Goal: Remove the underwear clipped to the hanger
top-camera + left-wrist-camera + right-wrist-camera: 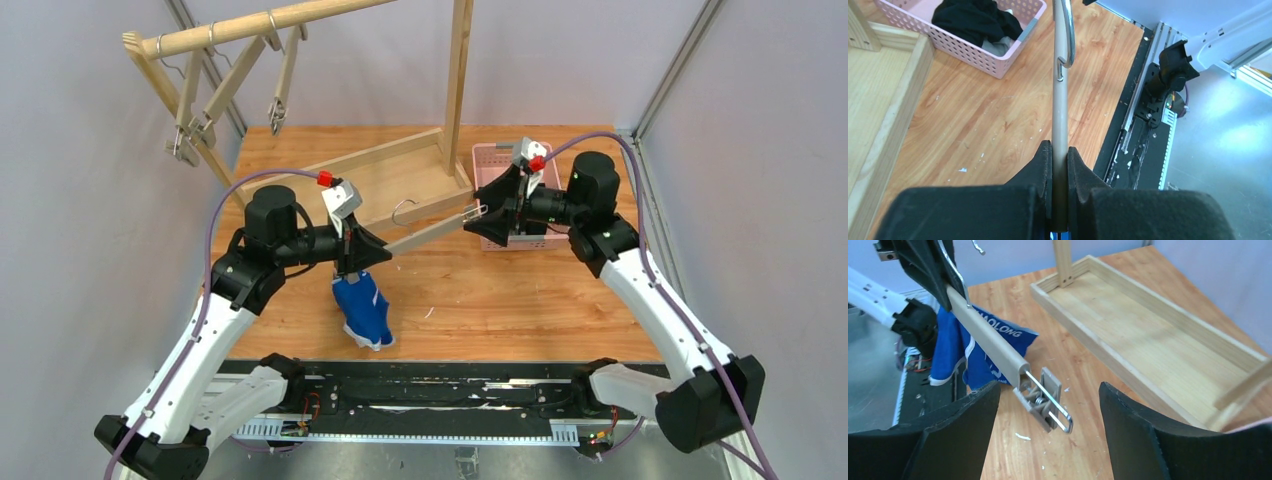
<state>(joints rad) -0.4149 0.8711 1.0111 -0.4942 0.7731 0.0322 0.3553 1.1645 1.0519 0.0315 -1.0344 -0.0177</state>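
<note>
My left gripper (380, 248) is shut on the beige hanger bar (425, 233), which it holds level above the table; the wrist view shows both fingers (1045, 162) pressed on the bar (1061, 115). The blue underwear with white lettering (362, 310) hangs from the hanger's left end, below that gripper, and shows in the right wrist view (985, 352). My right gripper (1048, 390) is open around the hanger's empty right clip (1045, 401), not touching it. The black underwear (973, 20) and the grey underwear (998, 46) lie in the pink basket (955, 47).
The wooden rack's base frame (400, 170) lies behind the hanger, its post (458, 70) rising at the back. More hangers (200, 110) hang from its rod at top left. The pink basket (490, 155) sits partly under my right arm. A black rail (420, 395) runs along the near edge.
</note>
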